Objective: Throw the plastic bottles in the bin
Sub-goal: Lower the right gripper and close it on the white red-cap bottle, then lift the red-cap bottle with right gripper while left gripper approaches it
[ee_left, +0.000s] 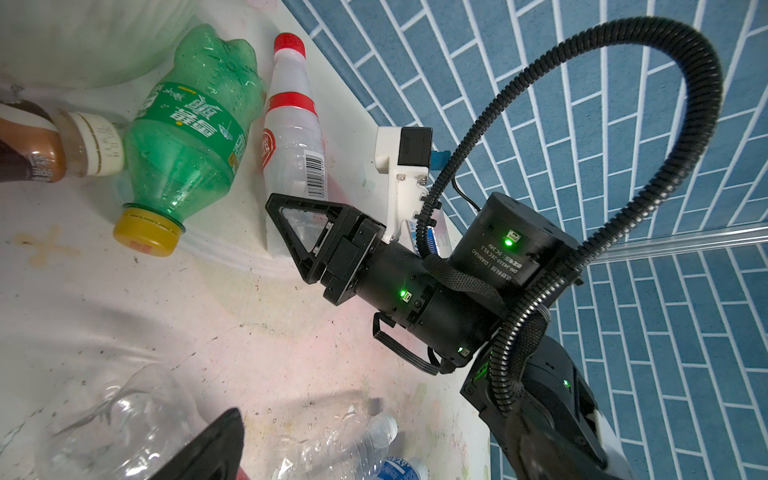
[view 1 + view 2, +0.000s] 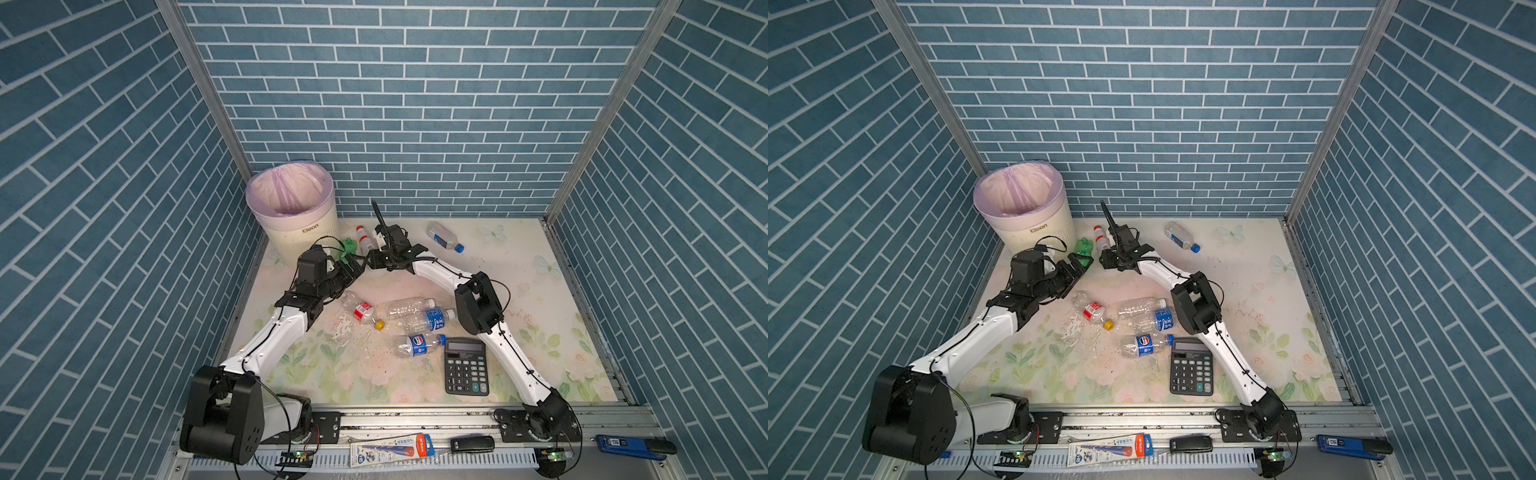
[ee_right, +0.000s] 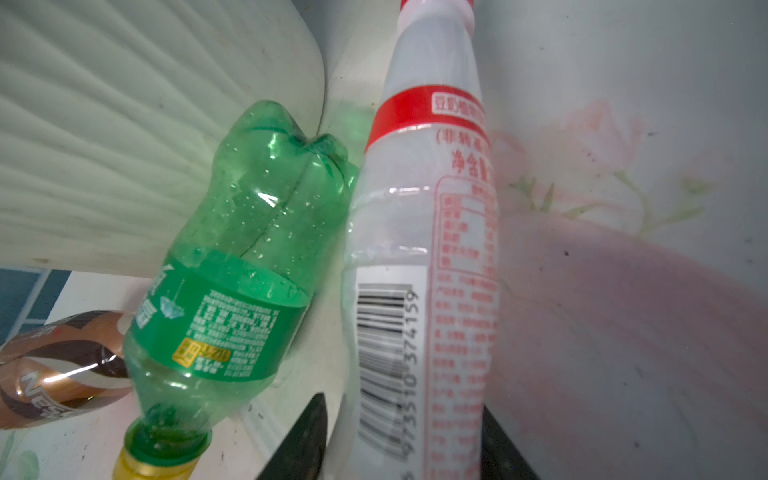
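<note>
The cream bin (image 2: 305,239) with a lilac bag stands at the back left. Next to it lie a green bottle (image 1: 195,124) and a white bottle with red bands (image 3: 415,249). My right gripper (image 3: 405,440) is closing on the base end of the white bottle, one finger on each side. A little short of the green bottle, my left gripper (image 2: 353,268) is open and empty. A brown coffee bottle (image 3: 54,365) lies against the bin. Several clear bottles (image 2: 409,307) lie mid-table, and one with a blue cap (image 2: 444,237) lies at the back.
A black calculator (image 2: 466,365) lies at the front right, close to the right arm. Blue brick walls close in the back and both sides. A pen pack (image 2: 390,451) and a black stapler (image 2: 471,444) lie on the front rail.
</note>
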Motion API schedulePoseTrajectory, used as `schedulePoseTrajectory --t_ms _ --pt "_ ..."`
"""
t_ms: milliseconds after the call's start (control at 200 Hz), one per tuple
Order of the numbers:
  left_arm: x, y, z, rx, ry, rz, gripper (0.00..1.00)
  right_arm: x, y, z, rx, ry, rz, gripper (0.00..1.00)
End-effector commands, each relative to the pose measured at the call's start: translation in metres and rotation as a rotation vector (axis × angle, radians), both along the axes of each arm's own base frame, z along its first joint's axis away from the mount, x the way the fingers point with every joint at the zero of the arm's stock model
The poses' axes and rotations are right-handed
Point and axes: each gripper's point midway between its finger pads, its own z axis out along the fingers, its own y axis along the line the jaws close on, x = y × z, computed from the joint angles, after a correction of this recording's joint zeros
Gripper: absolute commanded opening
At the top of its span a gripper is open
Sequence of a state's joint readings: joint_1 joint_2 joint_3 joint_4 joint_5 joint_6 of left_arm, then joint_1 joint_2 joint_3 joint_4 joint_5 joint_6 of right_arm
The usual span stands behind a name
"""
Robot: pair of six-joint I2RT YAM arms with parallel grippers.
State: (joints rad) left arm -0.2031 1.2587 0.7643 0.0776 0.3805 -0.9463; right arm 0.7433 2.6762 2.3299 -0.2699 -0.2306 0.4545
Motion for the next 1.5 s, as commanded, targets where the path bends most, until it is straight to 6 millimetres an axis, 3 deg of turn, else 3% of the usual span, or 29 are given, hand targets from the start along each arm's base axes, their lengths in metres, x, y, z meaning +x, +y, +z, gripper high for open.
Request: schedulePoseTrajectory --t_ms 0,505,705,715,740,970,1350,1495 --pt "-0.003 0.002 0.005 0.003 -0.01 -0.003 0.99 -0.001 -0.025 0.001 -0.034 0.045 -0.056 0.46" --pt "-0.011 -0.008 -0.006 -0.008 0.033 -0.029 0.99 -0.017 -0.1 0.019 -0.07 0.043 -0.141 0.43" --pt "-0.015 -0.02 -0.007 0.017 0.032 -0.082 0.99 -0.027 -0.107 0.045 -0.046 0.009 -0.131 0.42" --pt "-0.015 -0.02 -0.006 0.02 0.031 -0.084 0.99 -0.028 -0.107 0.058 -0.03 -0.006 -0.13 0.42" --pt "-0.015 -0.021 -0.007 0.027 0.035 -0.089 0.99 -0.03 -0.108 0.066 -0.022 -0.014 -0.128 0.41" --pt "-0.013 -0.028 0.007 0.029 0.017 -0.134 0.99 -0.057 -0.112 0.107 0.041 -0.045 -0.108 0.39" --pt "0.013 -0.03 0.055 0.094 -0.094 -0.132 0.99 -0.112 -0.115 0.128 0.092 -0.092 -0.034 0.39" --pt "0.029 -0.035 0.046 0.099 -0.064 -0.132 0.99 -0.126 -0.114 0.136 0.107 -0.126 0.0 0.39"
